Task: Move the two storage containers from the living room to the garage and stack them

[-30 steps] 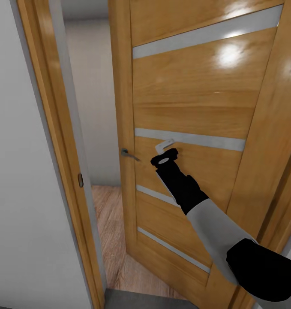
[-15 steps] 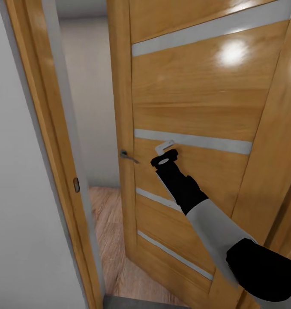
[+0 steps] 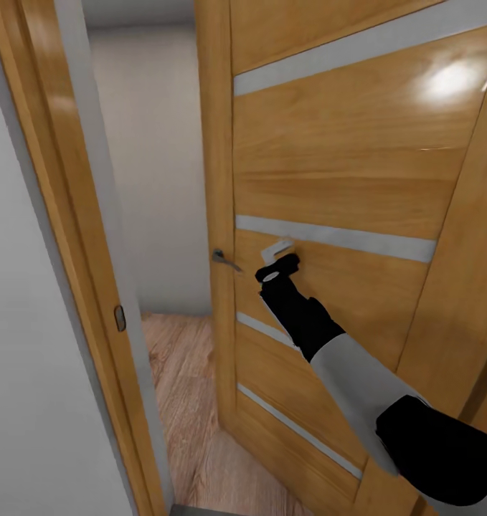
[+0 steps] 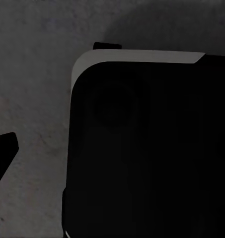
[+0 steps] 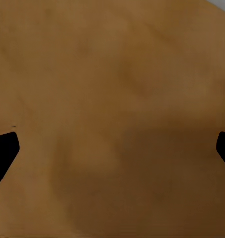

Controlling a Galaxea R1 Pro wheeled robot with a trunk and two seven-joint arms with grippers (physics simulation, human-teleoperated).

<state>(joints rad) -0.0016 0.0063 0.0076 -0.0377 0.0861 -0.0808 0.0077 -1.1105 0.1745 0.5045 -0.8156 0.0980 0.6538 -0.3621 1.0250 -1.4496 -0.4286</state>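
No text, label, brand, number or sign can be read anywhere here. The wooden door (image 3: 329, 179) carries only plain pale strips across its panels, with no lettering on them. Its metal handle (image 3: 224, 259) is unmarked, and so is the door frame (image 3: 71, 236). The wall (image 3: 28, 401) beside it is blank. The black and grey robot arm (image 3: 343, 373) bears no legible marking.

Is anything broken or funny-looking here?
Nothing looks broken. The wooden door stands partly open, with wood plank floor showing through the gap. The right gripper is up against the door's face beside the metal handle, not on it. That is a little unusual, but nothing is damaged or spilled.
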